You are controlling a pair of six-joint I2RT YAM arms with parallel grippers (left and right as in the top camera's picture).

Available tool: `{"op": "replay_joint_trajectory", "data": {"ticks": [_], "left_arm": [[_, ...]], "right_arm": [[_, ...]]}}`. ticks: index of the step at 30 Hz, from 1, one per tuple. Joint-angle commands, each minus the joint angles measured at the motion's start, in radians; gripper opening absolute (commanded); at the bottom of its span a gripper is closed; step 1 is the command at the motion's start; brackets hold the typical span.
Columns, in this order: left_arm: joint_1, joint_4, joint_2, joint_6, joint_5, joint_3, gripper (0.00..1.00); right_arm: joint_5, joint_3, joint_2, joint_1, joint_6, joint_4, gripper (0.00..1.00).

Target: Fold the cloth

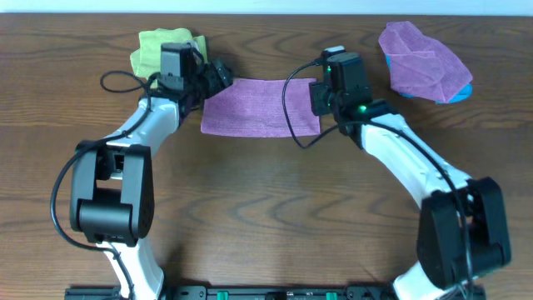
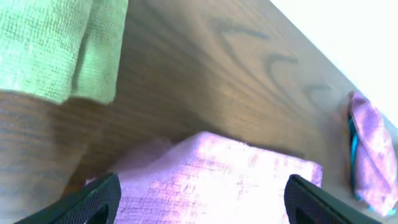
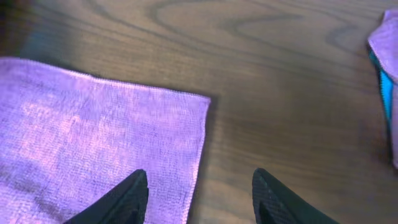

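A purple cloth (image 1: pixel 261 106) lies flat as a folded rectangle on the wooden table, between my two grippers. My left gripper (image 1: pixel 218 77) is open at the cloth's upper left corner; in the left wrist view the cloth (image 2: pixel 211 180) fills the space between the open fingers (image 2: pixel 202 200). My right gripper (image 1: pixel 320 93) is open over the cloth's right edge; in the right wrist view the cloth's far right corner (image 3: pixel 112 137) lies ahead, roughly between the fingers, with the fingers (image 3: pixel 200 186) straddling the edge. Neither holds anything.
A yellow-green cloth (image 1: pixel 160 50) lies bunched at the back left, also in the left wrist view (image 2: pixel 59 46). A purple cloth over a blue one (image 1: pixel 423 60) sits at the back right. The table's far edge is close behind.
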Motion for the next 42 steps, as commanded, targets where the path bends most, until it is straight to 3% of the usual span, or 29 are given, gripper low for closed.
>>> {"op": "replay_joint_trajectory", "data": {"ticks": [1,5,11,23,31,34,42], "left_arm": [[0.006,-0.076,-0.018,0.089,0.011,0.057,0.84],[0.019,-0.163,-0.018,0.154,0.011,0.069,0.8],[0.021,-0.183,-0.017,0.156,-0.05,0.069,0.8],[0.015,-0.029,0.057,0.166,-0.119,0.069,0.77],[0.014,0.001,0.132,0.179,-0.087,0.069,0.75],[0.01,0.018,0.133,0.179,-0.08,0.069,0.66],[-0.011,0.037,0.133,0.175,-0.062,0.069,0.26]], "right_arm": [[0.003,0.011,-0.027,-0.004,0.02,-0.046,0.53],[-0.021,0.011,-0.031,-0.004,0.025,-0.072,0.53],[-0.031,0.011,0.012,-0.007,0.05,-0.045,0.53],[0.007,0.011,0.214,-0.059,0.048,0.216,0.52],[0.007,0.011,0.234,-0.1,0.041,0.217,0.5],[0.007,0.011,0.234,-0.101,0.041,0.203,0.5],[0.007,0.011,0.234,-0.101,0.041,0.203,0.49]]}}
